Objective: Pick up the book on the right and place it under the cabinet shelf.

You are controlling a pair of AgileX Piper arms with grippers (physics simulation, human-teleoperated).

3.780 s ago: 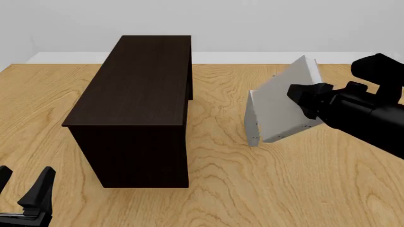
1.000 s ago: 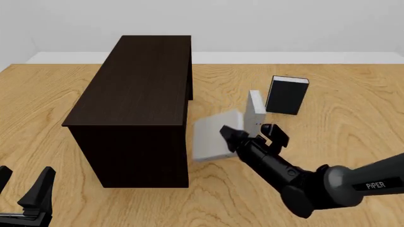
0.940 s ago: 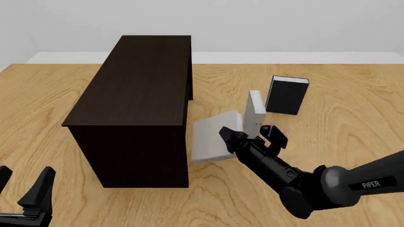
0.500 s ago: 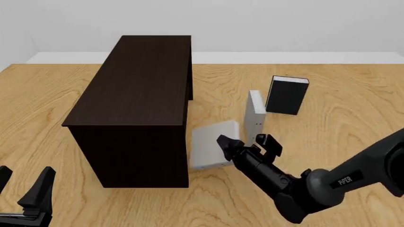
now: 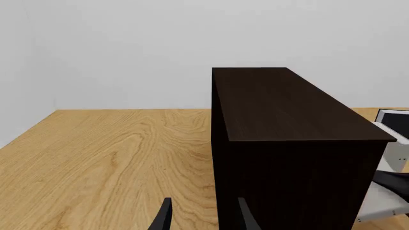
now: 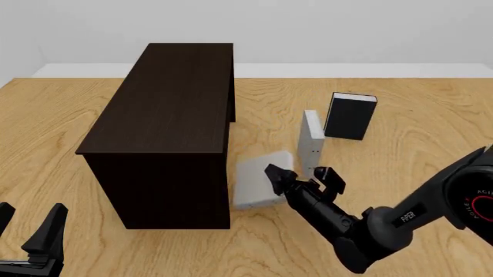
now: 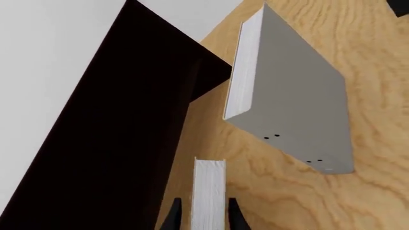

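Right gripper (image 6: 297,178), jaws clamped on the book (image 6: 258,180), lowering it closer beside the cabinet shelf (image 6: 165,115); insertion pending.

Standing left of centre on the table (image 6: 400,124): the cabinet (image 6: 165,127). Lying right beside its near right corner: the book (image 6: 258,179). Standing upright just right of that: a second book (image 6: 311,138). Standing farther right and behind: a third book (image 6: 350,116).
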